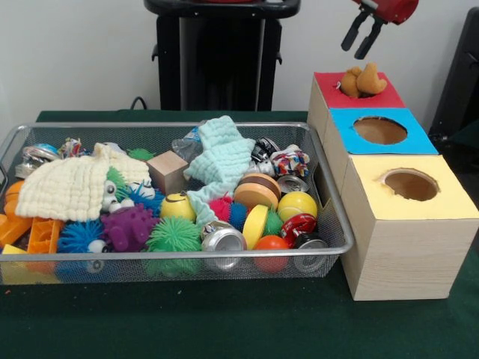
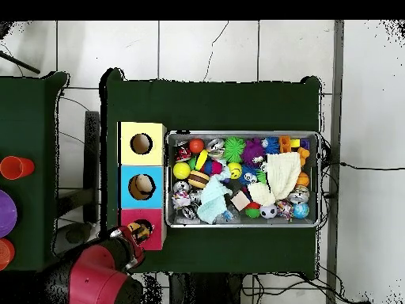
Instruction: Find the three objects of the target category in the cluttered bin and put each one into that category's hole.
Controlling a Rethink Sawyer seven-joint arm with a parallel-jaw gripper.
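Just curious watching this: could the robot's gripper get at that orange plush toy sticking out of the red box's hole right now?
Probably yes. The gripper hangs open just above the orange plush toy, which pokes out of the red-topped hole with nothing between them.

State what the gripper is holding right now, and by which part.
Nothing. The gripper hangs open above the red-topped box, clear of the tan plush animal that sits half-sunk in the hole.
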